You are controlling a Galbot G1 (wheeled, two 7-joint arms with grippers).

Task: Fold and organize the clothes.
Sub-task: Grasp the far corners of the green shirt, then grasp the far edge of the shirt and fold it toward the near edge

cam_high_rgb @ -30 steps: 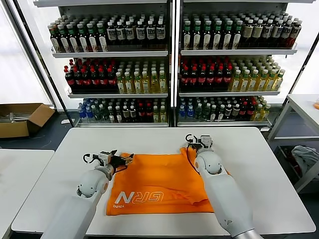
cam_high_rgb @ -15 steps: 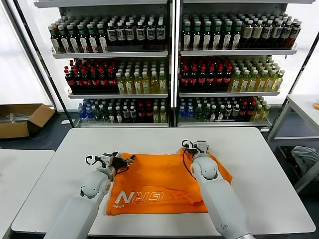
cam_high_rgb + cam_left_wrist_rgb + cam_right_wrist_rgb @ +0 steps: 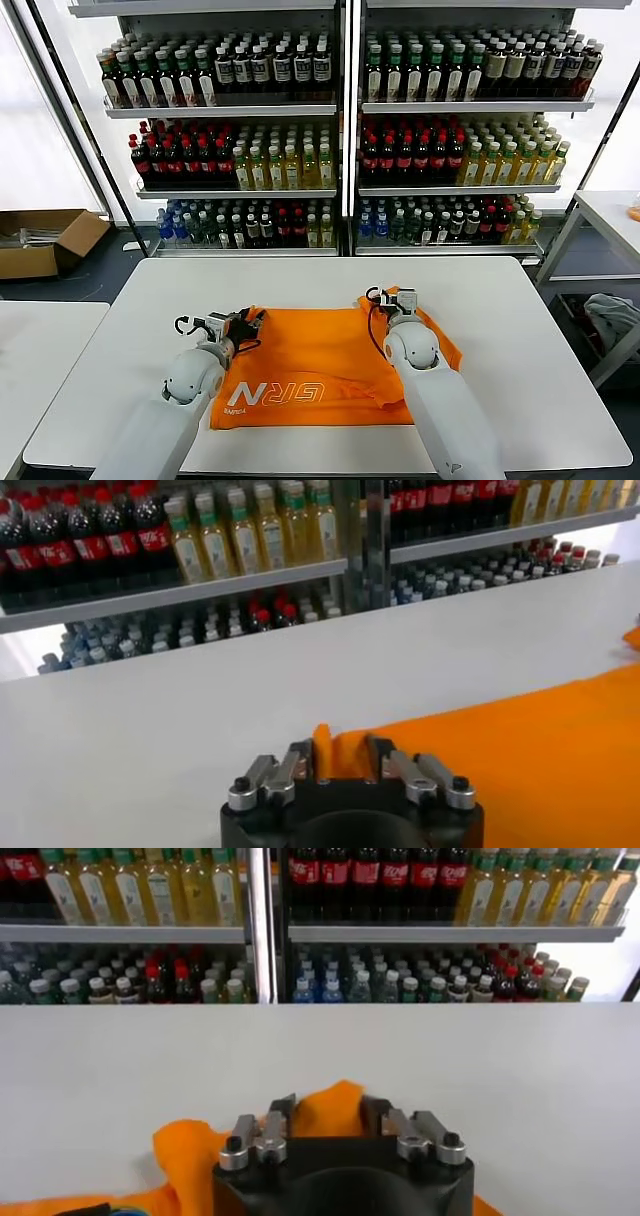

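Note:
The clothes are one bright orange T-shirt (image 3: 310,355), lying flat on the white table (image 3: 510,300) with its white lettering (image 3: 275,395) toward the near edge. My left gripper (image 3: 250,321) is at the shirt's far left corner; in the left wrist view a ridge of orange cloth (image 3: 322,748) stands between my left gripper's closing fingers. At the far right corner, my right gripper (image 3: 396,297) is closing on a bunched hump of the shirt (image 3: 325,1103), which fills the space inside my right gripper (image 3: 326,1110). That corner is on the table.
Shelves of bottles (image 3: 345,150) stand behind the table. A cardboard box (image 3: 45,235) sits on the floor at the left, a second white table (image 3: 40,340) at the near left. A greyish-white cloth bundle (image 3: 615,315) lies under a side table on the right.
Both grippers have gone from open to closing on the shirt's far corners. The right gripper has shifted a little left and the cloth beside it has bunched up.

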